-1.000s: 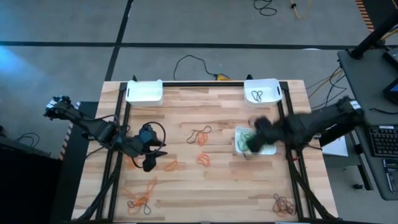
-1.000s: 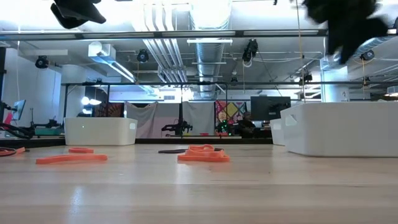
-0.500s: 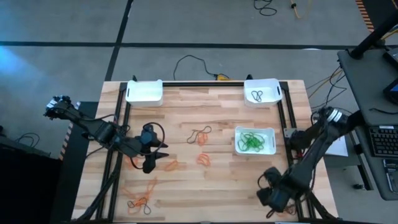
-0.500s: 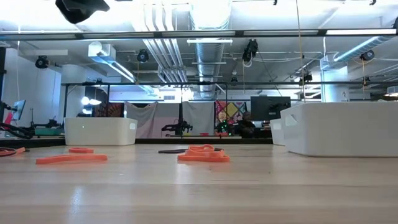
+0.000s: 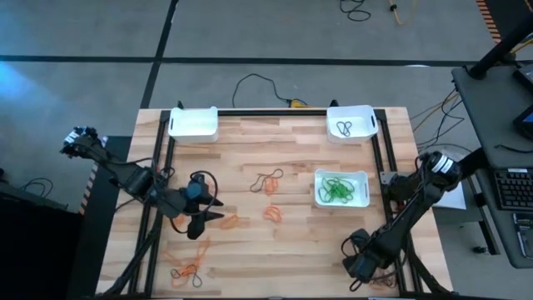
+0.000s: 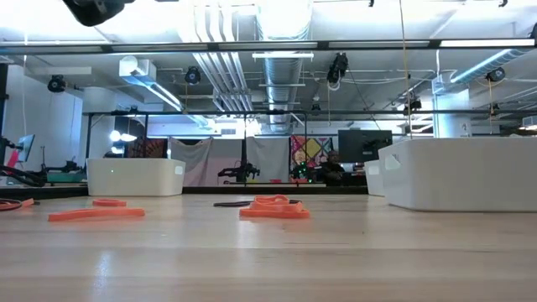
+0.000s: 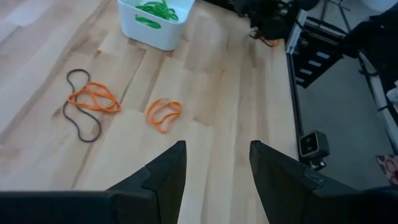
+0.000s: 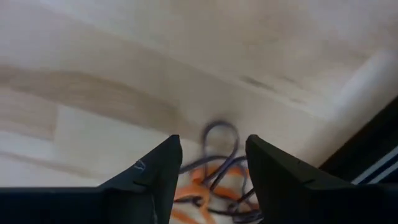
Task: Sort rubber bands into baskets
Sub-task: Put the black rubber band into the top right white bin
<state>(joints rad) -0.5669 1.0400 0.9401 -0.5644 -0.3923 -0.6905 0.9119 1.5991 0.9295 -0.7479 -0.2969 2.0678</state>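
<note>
Right pincer (image 8: 205, 180), open and empty, has swung from the green-filled basket (image 5: 341, 188) down over a tangle of rubber bands (image 8: 214, 171) at the worktop corner, ready to pick next

My table (image 5: 300, 250) holds three baskets: one (image 5: 193, 123) at eleven o'clock on the far edge, a second (image 5: 351, 122) at one o'clock on the far edge, a third (image 5: 341, 188) at three o'clock, nearer the middle. Rubber bands lie in the second and third. Loose rubber bands (image 5: 268, 181) sit at the centre, more (image 5: 187, 268) at seven o'clock. My left gripper (image 5: 202, 218) hangs at nine o'clock; my right gripper (image 5: 360, 267) is over a tangle (image 8: 214, 171) at five o'clock.
</note>
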